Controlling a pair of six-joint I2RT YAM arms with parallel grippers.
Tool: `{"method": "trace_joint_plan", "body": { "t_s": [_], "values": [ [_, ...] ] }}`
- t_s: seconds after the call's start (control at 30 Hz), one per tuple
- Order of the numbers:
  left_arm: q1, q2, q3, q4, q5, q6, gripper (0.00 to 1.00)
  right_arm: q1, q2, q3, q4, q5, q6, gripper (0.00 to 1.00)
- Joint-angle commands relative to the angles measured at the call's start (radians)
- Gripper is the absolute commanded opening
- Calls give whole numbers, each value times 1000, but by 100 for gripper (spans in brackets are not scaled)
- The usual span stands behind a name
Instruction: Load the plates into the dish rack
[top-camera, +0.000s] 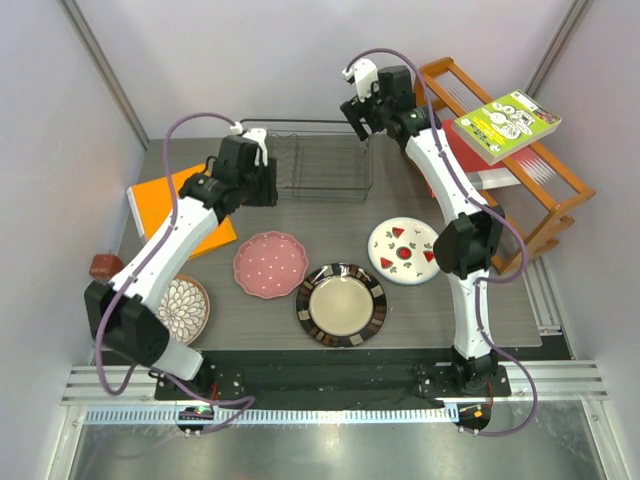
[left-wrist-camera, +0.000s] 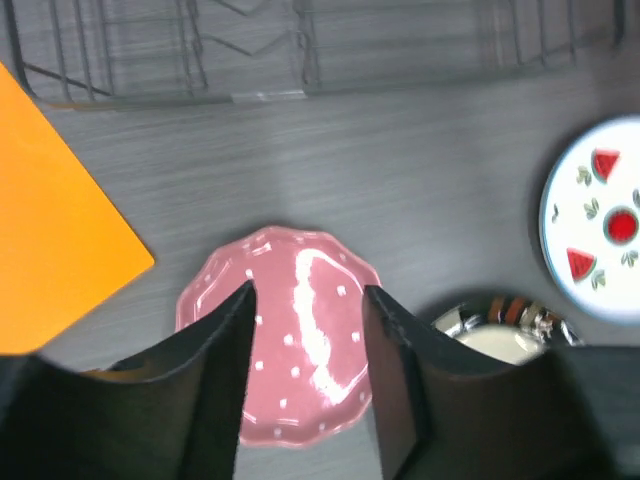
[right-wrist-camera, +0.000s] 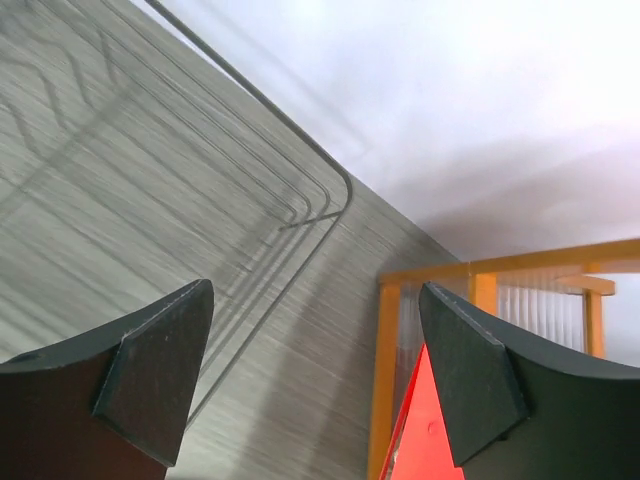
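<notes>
Grey counter (top-camera: 330, 225) is carrying the pink plate (top-camera: 270, 264), lying flat on the near side of the dish rack (top-camera: 320, 165). The left pincer (left-wrist-camera: 307, 295) is hovering by the rack's left end, partly spread, gripping nothing. The right pincer (right-wrist-camera: 315, 290) is hanging over the rack's far right corner, spread wide, touching nothing.

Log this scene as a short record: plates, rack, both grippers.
plates flat on table: pink plate, dark-rimmed plate, fruit plate, petal plate
plates in rack: none
dish rack: far middle of table
left gripper: open, holding nothing, by the rack's left end
right gripper: open, holding nothing, at the rack's far right corner
</notes>
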Motion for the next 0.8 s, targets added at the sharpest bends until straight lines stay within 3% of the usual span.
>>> {"method": "trace_joint_plan", "body": {
  "t_s": [0.0,0.07,0.1,0.17,0.3,0.43,0.77],
  "values": [
    [100,125,67,72,-27,-20,45,-8,105,57,-71,54,-57,88],
    [156,165,104,97,-31,-44,41,-20,117,35,-59,53,-45,88],
    [175,206,121,100,-9,-57,24,-25,122,26,-53,50,-27,87],
    [216,240,161,104,31,-61,0,-45,123,0,-19,44,-5,84],
    [235,291,190,121,55,-34,0,-71,110,-34,28,34,23,82],
    [233,381,242,97,86,-50,0,-69,84,-98,39,27,-52,75],
    [235,449,267,52,123,-83,0,4,-87,-429,68,82,-227,76]
  ]
}}
